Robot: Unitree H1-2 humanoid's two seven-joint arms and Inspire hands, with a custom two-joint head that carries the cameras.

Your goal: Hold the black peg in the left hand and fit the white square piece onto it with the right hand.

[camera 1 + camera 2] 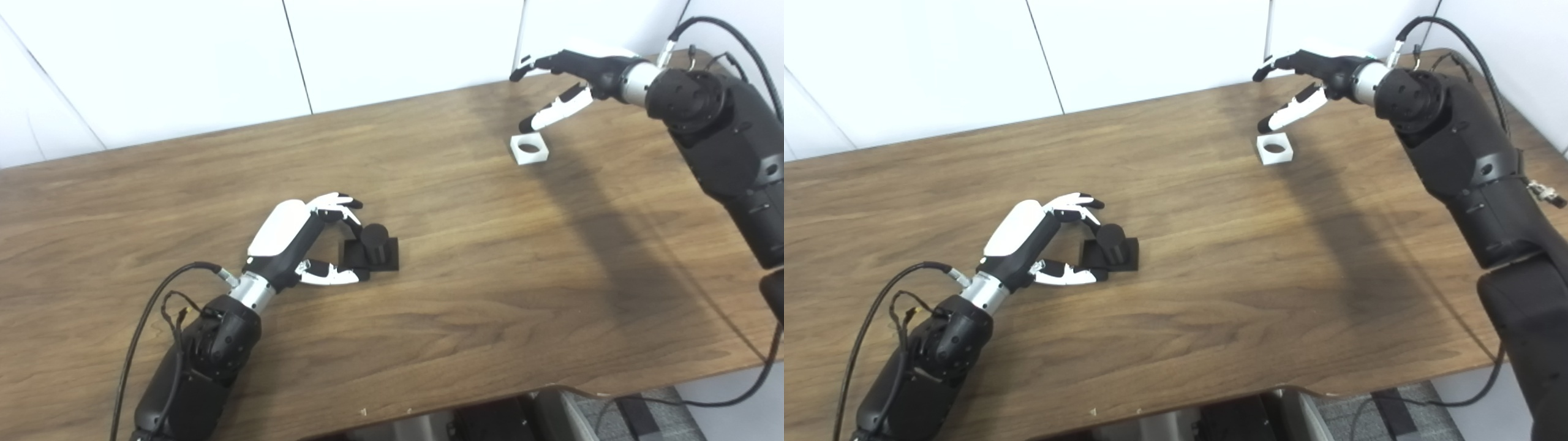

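Observation:
The black peg (374, 244), a short cylinder on a flat square base, stands on the wooden table (490, 294) near the middle. My left hand (306, 242) lies beside it on the left, fingers and thumb spread around its base, touching or nearly touching but not closed. The white square piece (528, 149) with a round hole lies flat at the far right of the table. My right hand (560, 82) hovers open just above and behind it, thumb tip close over the piece, fingers stretched to the left.
White wall panels (294, 55) run along the table's far edge. The table's front edge (1176, 410) curves near the bottom, with dark floor items below. Cables trail from both forearms.

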